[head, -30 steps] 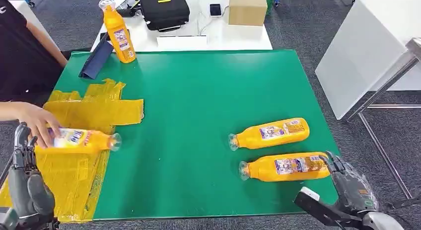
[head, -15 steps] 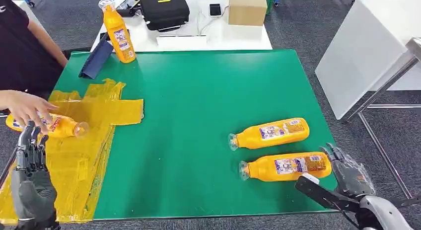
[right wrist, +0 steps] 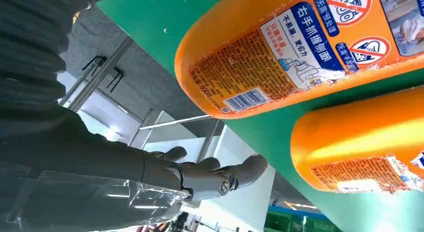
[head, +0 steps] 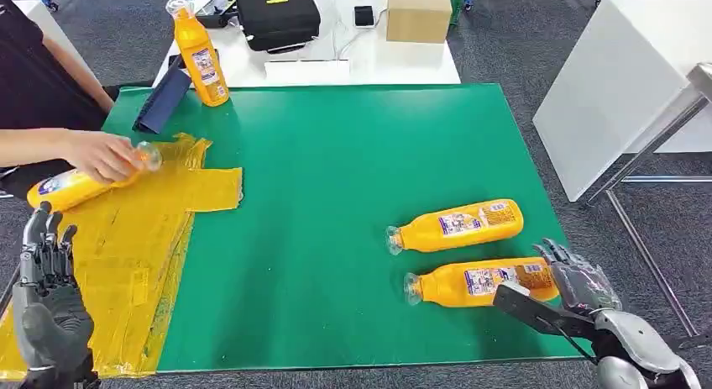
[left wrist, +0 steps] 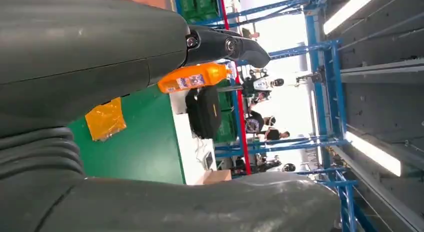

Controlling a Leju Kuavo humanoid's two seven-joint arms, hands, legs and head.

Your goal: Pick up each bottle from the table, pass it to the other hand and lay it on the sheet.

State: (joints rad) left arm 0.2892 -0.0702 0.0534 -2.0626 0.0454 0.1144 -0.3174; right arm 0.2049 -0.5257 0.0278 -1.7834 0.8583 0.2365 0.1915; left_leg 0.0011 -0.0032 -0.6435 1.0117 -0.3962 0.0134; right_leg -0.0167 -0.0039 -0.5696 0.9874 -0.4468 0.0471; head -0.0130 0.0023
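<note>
Right hand: our right hand (head: 578, 281) sits at the bench's (head: 353, 162) near right corner, fingers spread, holding nothing, just beside the nearer bottle (head: 479, 281).
Left hand: our left hand (head: 44, 275) stands upright at the near left edge, fingers apart, empty.
Bottles: we count four; two lying near the right edge, the farther one (head: 458, 225) beside the nearer, one upright (head: 200, 55) at the far left corner, one (head: 80, 181) in a person's hand (head: 105, 154) over the yellow sheet (head: 134, 238).

Green table (head: 336, 154) — bottles (head: 458, 225), yellow sheet (head: 134, 238)
</note>
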